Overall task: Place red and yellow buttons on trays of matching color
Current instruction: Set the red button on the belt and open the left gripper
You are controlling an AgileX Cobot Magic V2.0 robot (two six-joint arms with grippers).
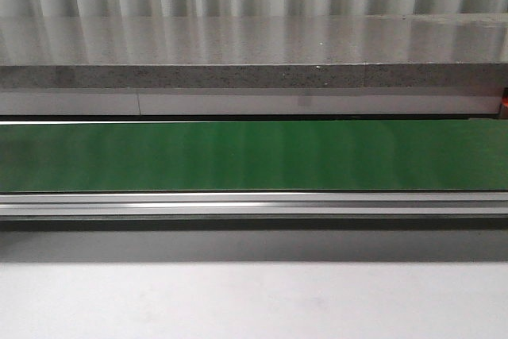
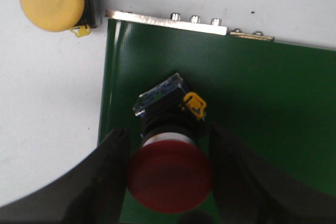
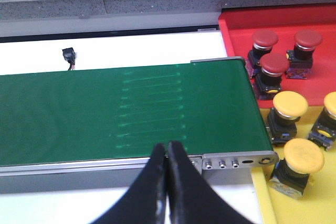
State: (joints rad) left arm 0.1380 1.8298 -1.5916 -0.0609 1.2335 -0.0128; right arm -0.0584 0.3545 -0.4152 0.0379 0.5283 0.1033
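In the left wrist view a red button (image 2: 169,177) lies on its side over the end of the green conveyor belt (image 2: 262,103). My left gripper (image 2: 168,129) is shut on its red cap, one finger against each side. A yellow button (image 2: 51,1) lies on the white table beyond the belt's corner. The right wrist view shows a red tray (image 3: 315,19) holding three red buttons (image 3: 274,64) and a yellow tray (image 3: 325,203) holding three yellow buttons (image 3: 303,156). My right gripper (image 3: 168,148) is shut and empty, over the belt's near rail.
The front view shows only the bare green belt (image 1: 254,155), its metal rail (image 1: 254,206) and a grey stone ledge (image 1: 254,53) behind; neither gripper appears there. A small black connector (image 3: 69,54) lies on the white surface beyond the belt.
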